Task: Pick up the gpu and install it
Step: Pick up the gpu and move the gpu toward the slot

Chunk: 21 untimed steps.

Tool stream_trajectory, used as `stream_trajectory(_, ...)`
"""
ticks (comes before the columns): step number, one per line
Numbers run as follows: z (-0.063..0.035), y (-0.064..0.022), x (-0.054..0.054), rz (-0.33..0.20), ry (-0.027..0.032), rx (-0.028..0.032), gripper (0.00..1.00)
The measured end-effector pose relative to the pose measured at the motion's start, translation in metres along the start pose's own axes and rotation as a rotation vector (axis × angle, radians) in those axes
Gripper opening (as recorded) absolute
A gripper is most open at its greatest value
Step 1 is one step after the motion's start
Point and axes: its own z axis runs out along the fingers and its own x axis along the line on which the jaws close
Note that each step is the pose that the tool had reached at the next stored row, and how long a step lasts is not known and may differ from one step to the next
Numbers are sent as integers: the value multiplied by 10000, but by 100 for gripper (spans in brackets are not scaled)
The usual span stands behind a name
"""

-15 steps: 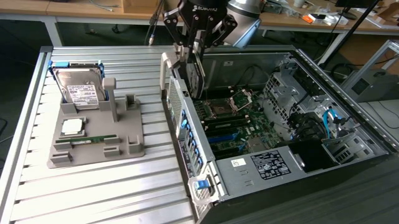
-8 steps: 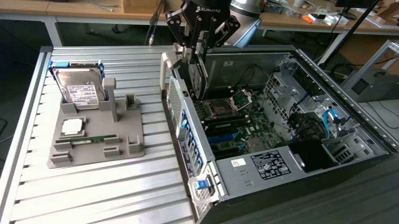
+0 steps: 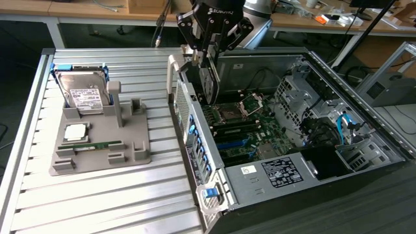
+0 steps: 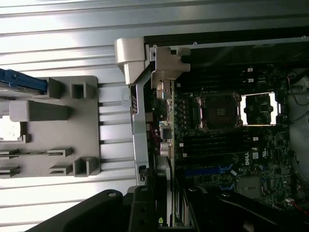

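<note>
Grey plastic holder tray [image 3: 85, 165] lies at nine o'clock of the exterior view, carrying a silver hard drive with a white label [image 3: 85, 92] and a narrow green memory stick [image 3: 91, 145]. At twelve o'clock, the black gripper [image 3: 206, 61] has its fingers clamped on the thin dark gpu card [image 3: 209, 83], held upright just inside the rear wall of the open computer case [image 3: 254, 190].

Ribbed metal table [image 3: 97, 195], cluttered wooden benches [image 3: 85, 9] behind, dark floor [image 3: 13, 112]

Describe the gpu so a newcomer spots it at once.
Find the open computer case. Over it, the gripper holds the gpu: a thin dark upright card, unlike the silver hard drive and green memory stick on the gray holder.
</note>
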Motion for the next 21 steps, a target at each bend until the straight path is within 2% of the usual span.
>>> stream_trajectory(21, 32, -21, -186, -1, 5, 9, 27)
